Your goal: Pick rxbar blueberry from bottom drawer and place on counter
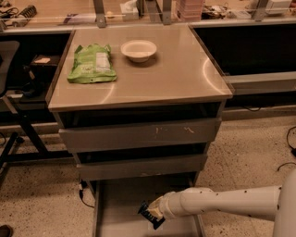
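While a long wooden workbench [60, 11] runs across the far side, the counter [175, 69] fills the middle of the scene, a broad glossy beige top with a thin metal edge. Under it sit two grey drawers with scuffed fronts, an upper drawer [138, 134] and a middle drawer [143, 167], both pushed in. Below them the bottom drawer [120, 199] is pulled out toward the near side, its plain grey floor and low side walls showing.

A white robot arm [222, 201] reaches in from the near right, lying almost level over the right half of that open drawer. On the counter's far left lies a green crinkly snack bag [91, 64], flat, and just to its right, apart from it, stands a small white bowl [138, 50].

At the arm's left end the gripper [156, 214] hangs over the middle of the bottom drawer, closed on the snack bar [149, 215]. The snack bar is a small dark, flat piece, tilted with one end down to the right, held in the gripper over the drawer floor rather than lying flat on it. It is not on the counter.
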`<state>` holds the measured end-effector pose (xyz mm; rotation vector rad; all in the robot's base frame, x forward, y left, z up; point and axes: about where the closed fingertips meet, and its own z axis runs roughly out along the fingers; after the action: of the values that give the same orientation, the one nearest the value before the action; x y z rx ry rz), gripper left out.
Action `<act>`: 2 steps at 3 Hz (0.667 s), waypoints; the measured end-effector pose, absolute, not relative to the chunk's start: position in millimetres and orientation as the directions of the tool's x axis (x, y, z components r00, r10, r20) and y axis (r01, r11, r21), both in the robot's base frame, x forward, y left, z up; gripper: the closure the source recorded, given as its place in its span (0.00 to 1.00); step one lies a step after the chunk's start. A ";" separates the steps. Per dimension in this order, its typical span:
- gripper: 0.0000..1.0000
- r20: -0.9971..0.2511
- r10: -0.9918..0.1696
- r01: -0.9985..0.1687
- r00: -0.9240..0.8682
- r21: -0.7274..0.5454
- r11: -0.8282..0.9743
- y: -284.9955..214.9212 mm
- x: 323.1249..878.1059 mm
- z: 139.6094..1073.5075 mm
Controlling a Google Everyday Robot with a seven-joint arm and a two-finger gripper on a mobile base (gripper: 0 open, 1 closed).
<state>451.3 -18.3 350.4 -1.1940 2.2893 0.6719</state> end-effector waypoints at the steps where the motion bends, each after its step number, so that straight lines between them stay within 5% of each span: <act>1: 1.00 -0.612 -0.618 -0.845 -0.494 0.171 0.507 -19.8 459.1 385.6; 2: 1.00 -0.615 -0.626 -0.844 -0.480 0.130 0.520 -26.2 466.3 424.6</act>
<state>466.3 -26.2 424.6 -1.1970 2.2616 0.5795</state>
